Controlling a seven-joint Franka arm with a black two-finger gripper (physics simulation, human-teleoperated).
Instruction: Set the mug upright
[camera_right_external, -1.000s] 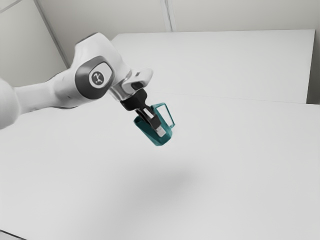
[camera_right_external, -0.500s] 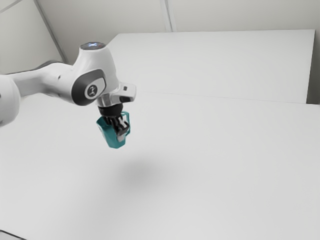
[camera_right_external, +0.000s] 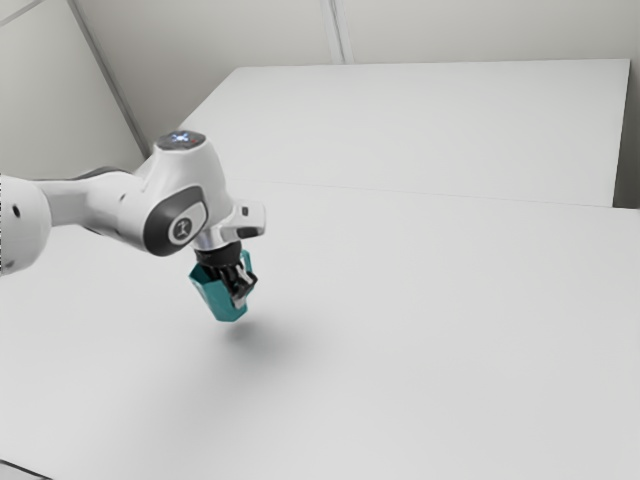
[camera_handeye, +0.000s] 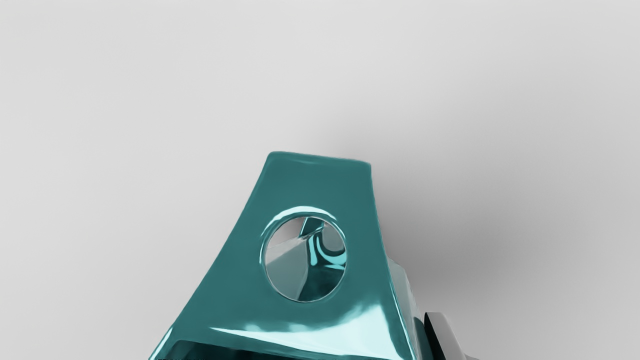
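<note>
Mug (camera_right_external: 212, 293) aloft just over the tabletop (camera_right_external: 400, 330), pinched in my tool (camera_right_external: 241, 291), mouth tipped toward the exterior view's left. I should level its base first, lower gently (handle clear), and release only once it sits flat.

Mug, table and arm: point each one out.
Mug (camera_right_external: 222, 304): exterior view, on its teal body.
Table (camera_right_external: 450, 330): exterior view, on its pale top.
Arm (camera_right_external: 186, 174): exterior view, on its white casing.

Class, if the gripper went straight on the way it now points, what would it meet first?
Likely the white table below, with the teal mug that the gripper holds touching down first; the gap's depth is hard to judge.
</note>
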